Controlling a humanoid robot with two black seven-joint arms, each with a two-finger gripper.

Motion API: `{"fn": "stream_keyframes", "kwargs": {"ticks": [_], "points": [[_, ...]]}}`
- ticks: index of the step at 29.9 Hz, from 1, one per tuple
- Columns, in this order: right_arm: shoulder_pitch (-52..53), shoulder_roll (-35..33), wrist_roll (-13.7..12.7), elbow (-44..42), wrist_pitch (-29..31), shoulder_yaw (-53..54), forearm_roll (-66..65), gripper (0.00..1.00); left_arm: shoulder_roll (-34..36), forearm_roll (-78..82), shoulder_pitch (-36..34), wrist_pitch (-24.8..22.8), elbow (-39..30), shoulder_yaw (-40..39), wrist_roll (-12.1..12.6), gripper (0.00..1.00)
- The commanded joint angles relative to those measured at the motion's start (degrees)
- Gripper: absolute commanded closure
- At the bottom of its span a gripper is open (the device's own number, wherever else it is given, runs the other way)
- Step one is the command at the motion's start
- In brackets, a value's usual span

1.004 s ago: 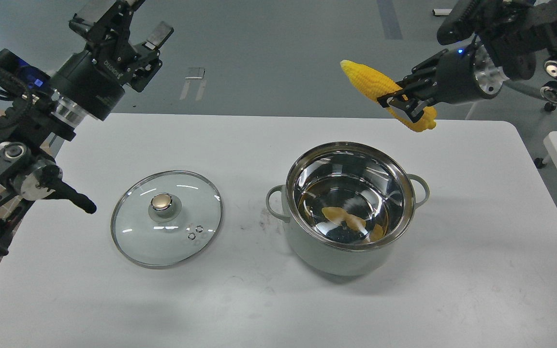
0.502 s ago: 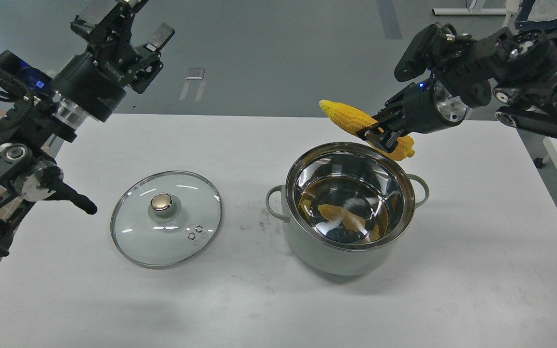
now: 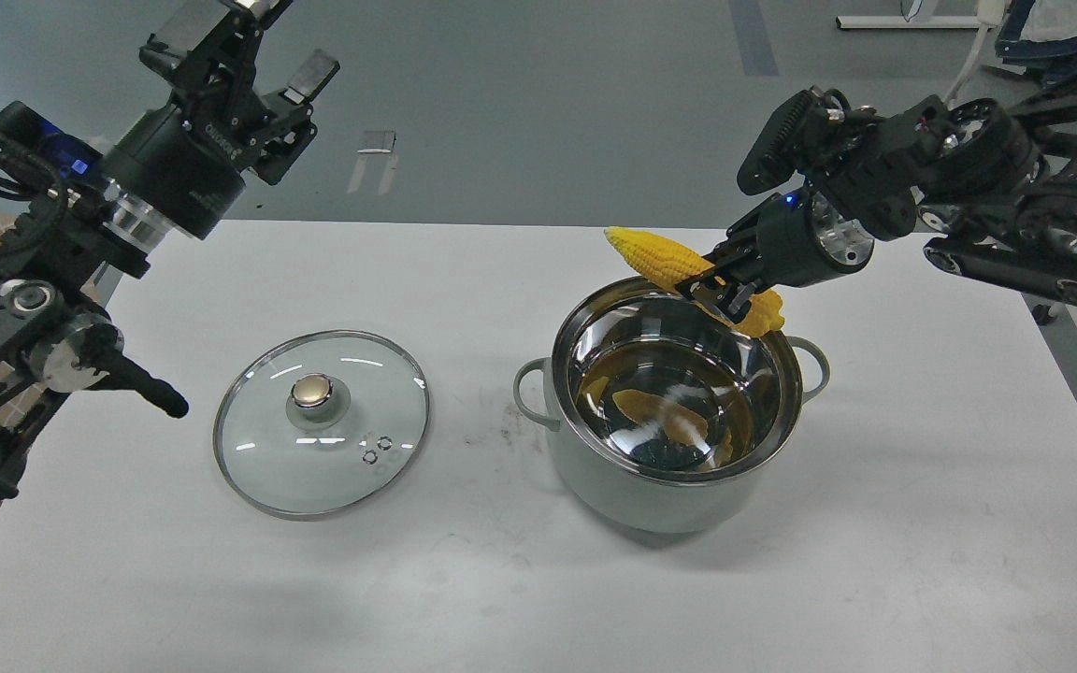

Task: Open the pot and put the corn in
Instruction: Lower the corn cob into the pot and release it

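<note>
The pale grey-green pot (image 3: 651,495) stands uncovered on the white table, right of centre, its steel inside showing yellow reflections. My right gripper (image 3: 718,292) is shut on the yellow corn cob (image 3: 655,256) and holds it just above the pot's far rim, the pointed end towards the left. My left gripper (image 3: 244,51) is open and empty, raised high at the upper left, far from the pot.
The round glass lid (image 3: 322,421) with a brass-coloured knob lies flat on the table (image 3: 501,598) left of the pot. My left arm's elbow parts hang over the table's left edge. Another table edge shows at the far right.
My right gripper has carried the corn down and to the left, from high behind the pot to just over its far rim. The left arm has barely moved.
</note>
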Motion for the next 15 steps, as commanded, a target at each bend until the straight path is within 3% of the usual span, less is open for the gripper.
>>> {"fn": "stream_keyframes", "kwargs": {"ticks": [1,15], "points": [[-0.3,0.7,0.0,-0.1,-1.3,-2.0,0.0,0.74,0.0,0.0,0.3,0.0,0.0,-0.5,0.0,0.17],[0.1,0.7,0.0,6.4,-0.5,-2.9,4.8,0.68,-0.1,0.0,0.4,-0.1,0.0,-0.9,0.0,0.17]]}}
